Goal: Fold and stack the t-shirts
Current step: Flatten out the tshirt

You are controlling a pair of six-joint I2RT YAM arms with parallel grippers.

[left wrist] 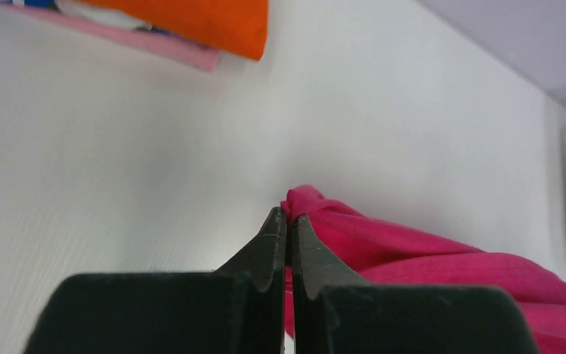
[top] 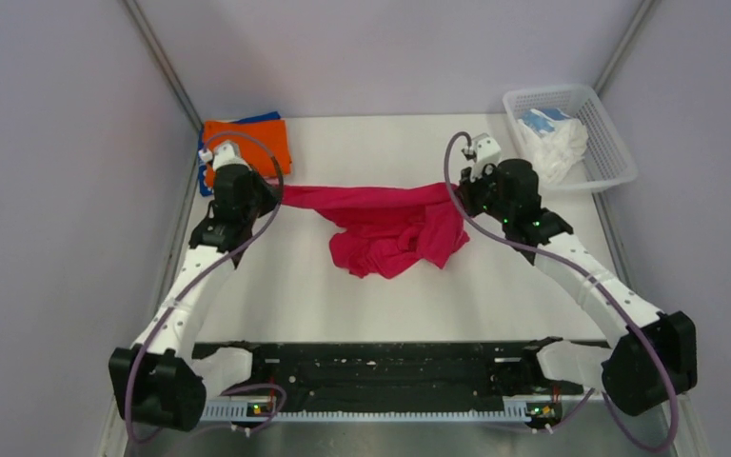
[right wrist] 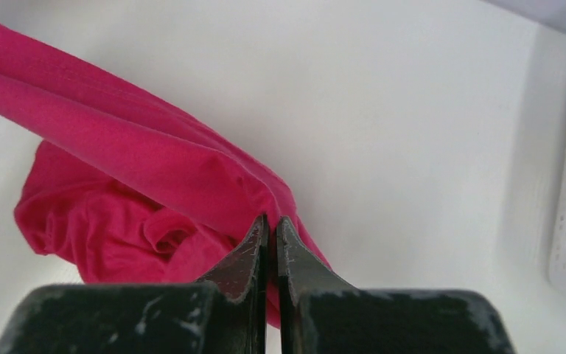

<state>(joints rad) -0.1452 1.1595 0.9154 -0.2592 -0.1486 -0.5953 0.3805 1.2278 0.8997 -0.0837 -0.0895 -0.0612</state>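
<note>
Left gripper point(left wrist: 288, 215): jaws pressed together on a pinch of the crimson-pink t-shirt point(top: 395, 228). The cloth bunches just past the tips and trails off to the right in the wrist view.

Right gripper point(right wrist: 271, 220): likewise clamped on a fold of the same shirt, which runs up and to the left from its tips.

From above, the shirt spans between the two grippers as a narrow stretched band across the middle of the table point(top: 343, 305). The rest drops from that band into a crumpled heap on the near side, closer to the right gripper than the left. The stretched edge is raised well off the surface.

Far left corner: folded orange t-shirt point(top: 247, 138) lies on a blue t-shirt point(top: 268, 117), with the edge of a pale pink t-shirt point(left wrist: 155, 46) showing beneath, just behind the left gripper.

Far right corner: white mesh basket point(top: 547, 91) holds a white and light-blue t-shirt point(top: 552, 138), apart from the crimson one.
</note>
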